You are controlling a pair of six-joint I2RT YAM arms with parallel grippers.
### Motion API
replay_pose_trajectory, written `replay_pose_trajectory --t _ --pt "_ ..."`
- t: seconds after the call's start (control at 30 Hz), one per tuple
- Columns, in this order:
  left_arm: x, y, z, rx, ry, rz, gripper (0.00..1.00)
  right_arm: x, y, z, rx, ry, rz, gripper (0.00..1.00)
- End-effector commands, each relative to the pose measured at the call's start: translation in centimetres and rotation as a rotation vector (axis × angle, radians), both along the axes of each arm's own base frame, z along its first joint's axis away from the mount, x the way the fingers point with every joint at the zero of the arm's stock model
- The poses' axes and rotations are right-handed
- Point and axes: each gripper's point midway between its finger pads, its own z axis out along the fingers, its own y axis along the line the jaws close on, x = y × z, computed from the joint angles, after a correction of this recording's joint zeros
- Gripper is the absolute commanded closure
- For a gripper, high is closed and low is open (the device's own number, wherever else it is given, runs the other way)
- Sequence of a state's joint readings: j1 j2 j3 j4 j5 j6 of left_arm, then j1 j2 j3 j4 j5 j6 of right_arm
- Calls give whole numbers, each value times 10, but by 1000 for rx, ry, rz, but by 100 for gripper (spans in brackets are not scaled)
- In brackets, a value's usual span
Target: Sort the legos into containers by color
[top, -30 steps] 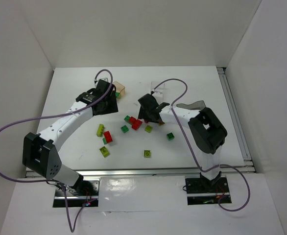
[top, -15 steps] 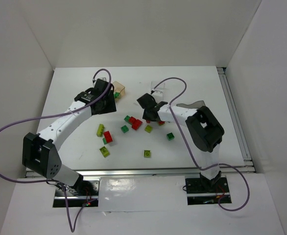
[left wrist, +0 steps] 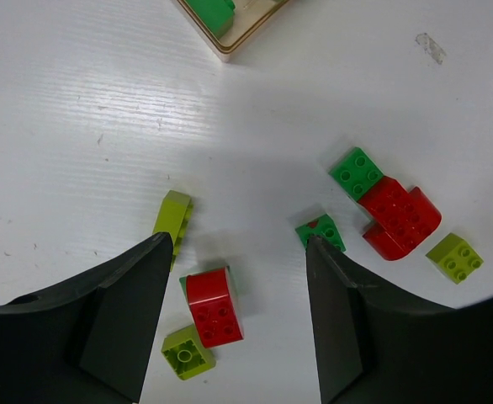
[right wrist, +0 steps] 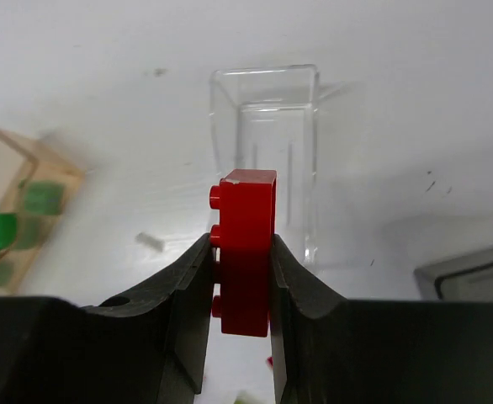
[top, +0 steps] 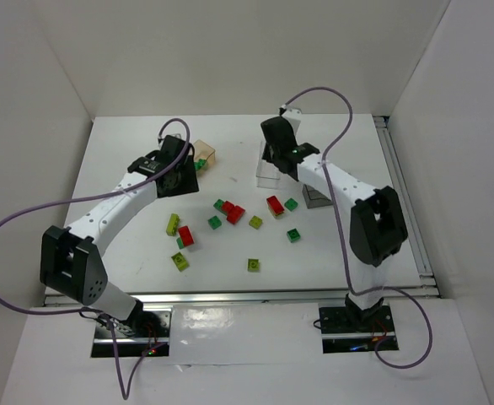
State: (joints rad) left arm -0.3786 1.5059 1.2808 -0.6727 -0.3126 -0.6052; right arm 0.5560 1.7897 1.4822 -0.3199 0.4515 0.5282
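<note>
My right gripper (right wrist: 240, 244) is shut on a red lego (right wrist: 246, 244), held on edge above the clear container (right wrist: 263, 71). From above, that gripper (top: 274, 156) hangs over the far part of the clear container (top: 266, 179). My left gripper (left wrist: 236, 244) is open above loose legos: a red one (left wrist: 213, 307), a yellow-green one (left wrist: 188, 352) and a dark green one (left wrist: 320, 231). The tan container (left wrist: 230, 46) holds a green lego (left wrist: 211, 13). The smoky grey container (top: 314, 198) lies right of the clear one.
More legos lie scattered mid-table: a red pair (top: 233, 211), a red one (top: 275, 205), green ones (top: 293, 234), yellow-green ones (top: 253, 265). White walls enclose the table on three sides. A purple cable arcs over each arm.
My right gripper shut on a red lego at the pile and carried it up and back to the clear container. The left arm has barely moved.
</note>
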Motion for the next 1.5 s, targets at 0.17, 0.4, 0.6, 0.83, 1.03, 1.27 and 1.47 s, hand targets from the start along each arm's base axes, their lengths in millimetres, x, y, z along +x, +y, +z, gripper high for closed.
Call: replay_pose_trajectory --t 0.17,0.4,0.6,0.83,1.03,1.27,1.47 --pt "4 17 8 3 -22 29 26 61 -8 -61 -53 105 54 61" --pt "0 18 0 -6 1 26 26 60 6 -65 -5 103 111 31" --pt "1 14 1 -23 -3 16 26 49 20 -75 24 139 177 31" --pt "-4 14 -9 -24 21 10 26 27 58 -89 130 216 307 29" --pt "-4 14 -12 -19 21 3 26 5 90 -90 150 255 430 29" --pt "-4 14 -12 -19 21 3 26 -32 145 -70 275 275 696 29" --pt "-9 18 -7 -16 5 8 26 -27 110 -36 144 154 562 29"
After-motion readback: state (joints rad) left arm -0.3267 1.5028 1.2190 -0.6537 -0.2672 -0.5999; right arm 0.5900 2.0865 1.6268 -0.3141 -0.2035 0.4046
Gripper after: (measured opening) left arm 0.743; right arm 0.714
